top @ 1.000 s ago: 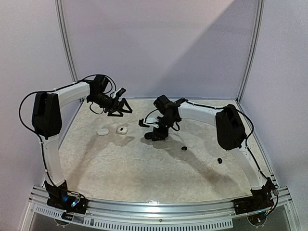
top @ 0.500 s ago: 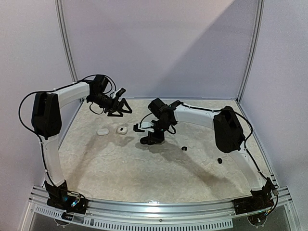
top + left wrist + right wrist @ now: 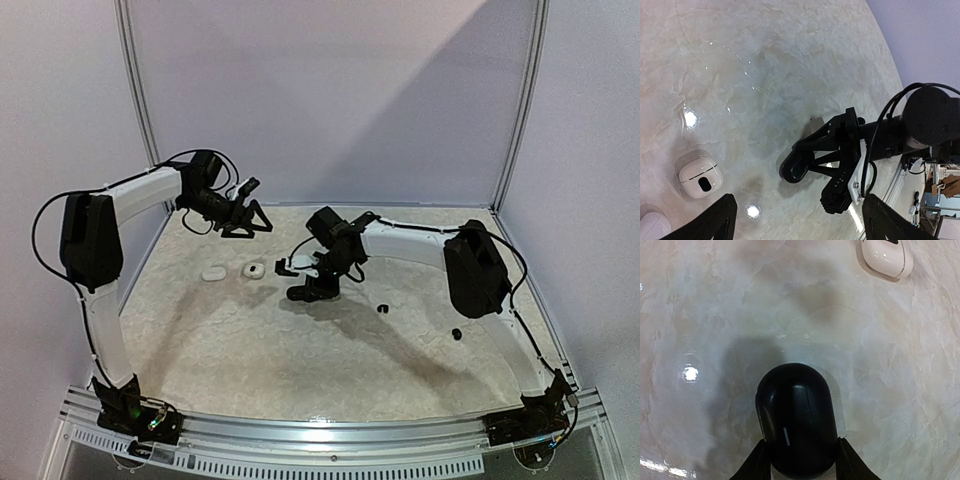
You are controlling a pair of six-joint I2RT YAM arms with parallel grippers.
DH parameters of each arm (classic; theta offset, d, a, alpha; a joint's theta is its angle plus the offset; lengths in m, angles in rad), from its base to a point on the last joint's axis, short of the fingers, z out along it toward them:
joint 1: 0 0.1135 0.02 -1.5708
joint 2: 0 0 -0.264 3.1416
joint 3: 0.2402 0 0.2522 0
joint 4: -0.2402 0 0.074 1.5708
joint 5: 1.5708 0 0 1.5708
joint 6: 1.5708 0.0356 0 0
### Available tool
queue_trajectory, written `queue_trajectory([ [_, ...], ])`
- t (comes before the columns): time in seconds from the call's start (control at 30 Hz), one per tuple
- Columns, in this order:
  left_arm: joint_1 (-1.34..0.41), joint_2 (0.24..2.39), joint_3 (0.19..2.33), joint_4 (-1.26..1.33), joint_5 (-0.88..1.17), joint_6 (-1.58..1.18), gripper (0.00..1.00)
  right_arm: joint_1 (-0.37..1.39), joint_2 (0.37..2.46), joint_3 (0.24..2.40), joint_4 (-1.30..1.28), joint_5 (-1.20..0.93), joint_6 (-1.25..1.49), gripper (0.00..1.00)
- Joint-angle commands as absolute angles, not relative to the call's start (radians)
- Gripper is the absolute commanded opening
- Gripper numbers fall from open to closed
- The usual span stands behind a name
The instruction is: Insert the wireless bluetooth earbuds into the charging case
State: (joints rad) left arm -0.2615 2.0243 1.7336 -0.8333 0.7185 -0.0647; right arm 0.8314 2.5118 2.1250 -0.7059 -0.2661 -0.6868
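Note:
A black oval charging case lies closed on the marble table, and my right gripper is shut on its near end, one finger against each side. From above, that gripper and the black case sit mid-table. Two black earbuds lie loose on the table to its right. My left gripper hovers open and empty at the back left; in its wrist view its fingers stand wide apart above the black case.
Two white cases lie side by side left of the black one. The nearer one shows a dark opening on top and also appears in the right wrist view. Walls enclose the table at the back and sides.
My right gripper has shifted left and a little nearer with the black case, its jaws closing onto the case's sides. The left arm has barely moved.

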Motion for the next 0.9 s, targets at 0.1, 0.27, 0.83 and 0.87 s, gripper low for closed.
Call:
queue_trajectory([
  [0.1, -0.234, 1.899, 1.699, -0.925, 0.751, 0.035, 0.86, 0.849, 2.328, 1.87, -0.438, -0.214, -0.6, 0.16],
  [0.27, -0.229, 1.799, 1.608, -0.984, 0.779, 0.091, 0.79, 0.849, 2.182, 1.736, -0.244, -0.108, -0.538, 0.15],
  [0.83, -0.381, 1.34, 1.35, -0.583, 0.902, -0.109, 0.87, 1.012, 1.841, 1.7, -0.079, 0.148, -0.732, 0.12],
  [0.87, -0.382, 1.337, 1.331, -0.547, 0.894, -0.159, 0.87, 1.023, 1.842, 1.704, -0.076, 0.156, -0.74, 0.12],
])
